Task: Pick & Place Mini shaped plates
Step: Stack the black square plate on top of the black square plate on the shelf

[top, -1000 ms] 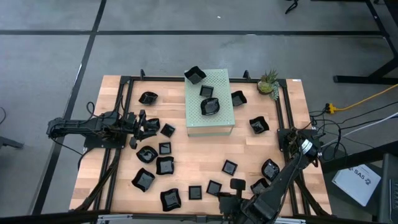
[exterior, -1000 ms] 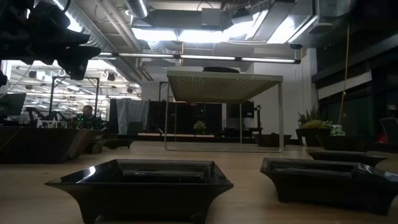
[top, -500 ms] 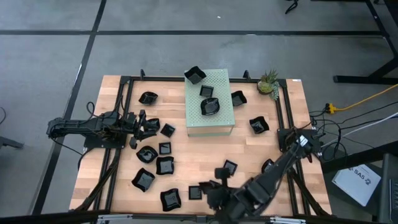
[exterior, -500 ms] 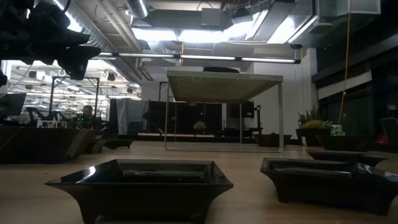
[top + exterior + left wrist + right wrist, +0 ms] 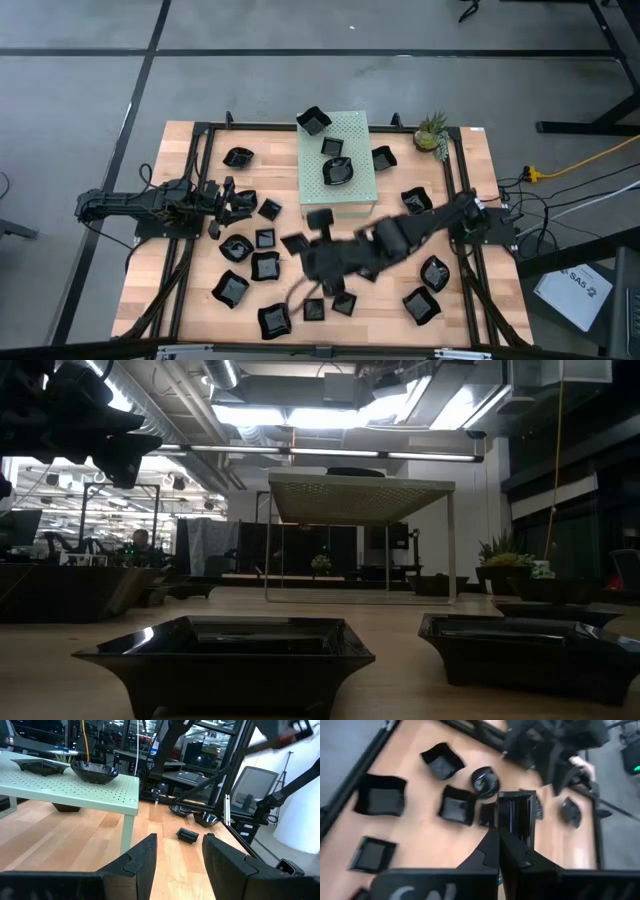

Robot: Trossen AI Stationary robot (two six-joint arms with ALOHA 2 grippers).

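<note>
Right wrist view: my right gripper point(image 5: 498, 837) had its fingers pinched together on just the rim of one square plate point(image 5: 516, 812), held edge-on above the table. Thin grip, so I judged it could pivot or slip out and drop onto the loose plates point(image 5: 457, 805) below. Farther on, the pale green box point(image 5: 355, 135), already carrying plates, stood in the way; a low pass could clip it. My left gripper point(image 5: 232, 205) waited at the table's left side, fingers apart and empty. The plant point(image 5: 432, 132) stood at the far edge.
</note>
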